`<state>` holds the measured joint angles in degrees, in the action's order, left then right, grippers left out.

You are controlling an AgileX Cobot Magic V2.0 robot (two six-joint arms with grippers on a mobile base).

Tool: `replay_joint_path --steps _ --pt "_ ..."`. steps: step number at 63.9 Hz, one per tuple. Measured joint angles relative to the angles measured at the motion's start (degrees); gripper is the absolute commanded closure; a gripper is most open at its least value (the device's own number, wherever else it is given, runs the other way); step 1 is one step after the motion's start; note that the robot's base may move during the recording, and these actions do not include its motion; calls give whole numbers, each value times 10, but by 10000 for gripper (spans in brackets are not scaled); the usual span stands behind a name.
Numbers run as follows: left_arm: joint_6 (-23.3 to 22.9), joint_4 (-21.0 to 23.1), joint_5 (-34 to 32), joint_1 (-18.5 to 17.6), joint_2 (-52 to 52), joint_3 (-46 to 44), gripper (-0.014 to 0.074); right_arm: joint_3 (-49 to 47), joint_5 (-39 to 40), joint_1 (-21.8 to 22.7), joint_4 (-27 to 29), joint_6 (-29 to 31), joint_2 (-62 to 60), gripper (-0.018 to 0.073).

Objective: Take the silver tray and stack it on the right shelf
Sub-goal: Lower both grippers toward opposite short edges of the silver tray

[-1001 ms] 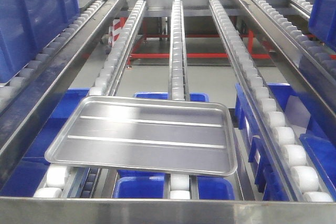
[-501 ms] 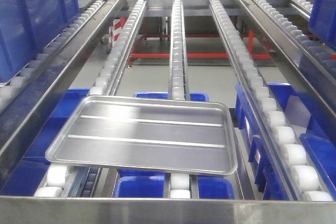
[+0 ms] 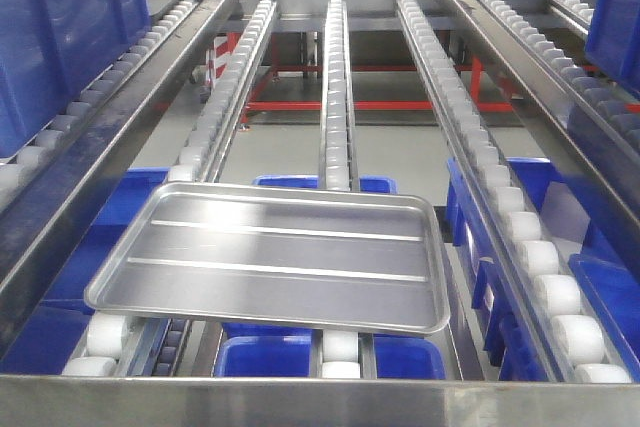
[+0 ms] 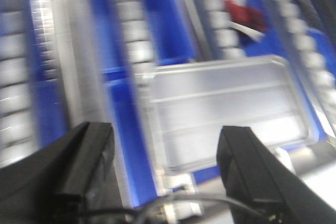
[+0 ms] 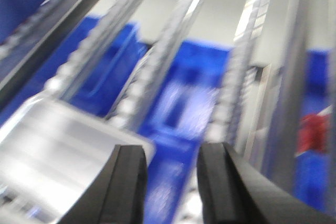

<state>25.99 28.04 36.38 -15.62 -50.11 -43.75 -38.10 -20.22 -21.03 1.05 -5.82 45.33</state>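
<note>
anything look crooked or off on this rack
Only the silver tray: it lies slightly skewed across the white roller rails, its near edge not parallel to the steel front bar. No spill or damage shows.

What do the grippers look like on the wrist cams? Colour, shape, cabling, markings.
Left gripper: two matte black, blocky, angular fingers; a thin dark cable loops between their bases. Right gripper: black fingers with smoother, rounded edges and a slight sheen. No markings legible; both views are blurred. Arms themselves aren't in view.
</note>
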Motion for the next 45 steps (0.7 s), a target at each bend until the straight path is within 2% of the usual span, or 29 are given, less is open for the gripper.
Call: replay_joint_path --steps 5,9,14,22,27,35,39,45 --pt "0 0 -10 -62 -29 -13 238 -55 -66 -30 33 0 43 190" --pt "1 0 -8 -92 -53 -23 238 -94 -118 -45 59 -3 82 190" --pt "-23 -1 3 -103 -85 -36 238 -133 -173 -54 76 -17 129 192" --pt "-82 -34 15 -104 -147 -70 240 -175 -216 -56 82 -63 205 197" --pt "-130 -76 43 -104 -190 -107 253 -185 -218 -56 82 -97 253 197" --pt "-233 -181 125 -116 -262 -183 259 -187 -217 -56 81 -137 321 197" --pt "-286 -248 171 -130 -298 -221 259 -187 -216 -56 81 -146 351 197" --pt "-352 -315 222 -154 -350 -272 259 -187 -210 -56 80 -152 387 197"
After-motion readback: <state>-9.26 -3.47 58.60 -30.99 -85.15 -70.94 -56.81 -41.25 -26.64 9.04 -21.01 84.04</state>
